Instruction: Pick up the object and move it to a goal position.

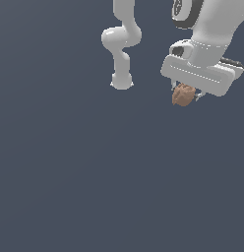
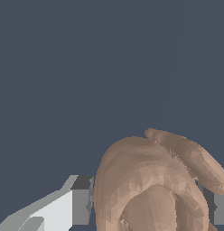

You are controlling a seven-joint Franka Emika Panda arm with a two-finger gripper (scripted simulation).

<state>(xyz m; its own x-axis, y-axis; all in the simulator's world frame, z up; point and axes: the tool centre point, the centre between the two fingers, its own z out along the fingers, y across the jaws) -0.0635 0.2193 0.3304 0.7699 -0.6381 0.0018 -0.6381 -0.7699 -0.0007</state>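
Pinched between the gripper (image 1: 185, 96) fingers, the object (image 1: 183, 95) looks light, rigid and bumpy, best held across its middle.

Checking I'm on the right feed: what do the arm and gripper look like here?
The arm is glossy white, built of rounded tubular links with bulbous joints. A black ring circles one joint near the wrist. The gripper has a wide, boxy white body; in the wrist view its fingers are white with dark grey pads. No cables show.
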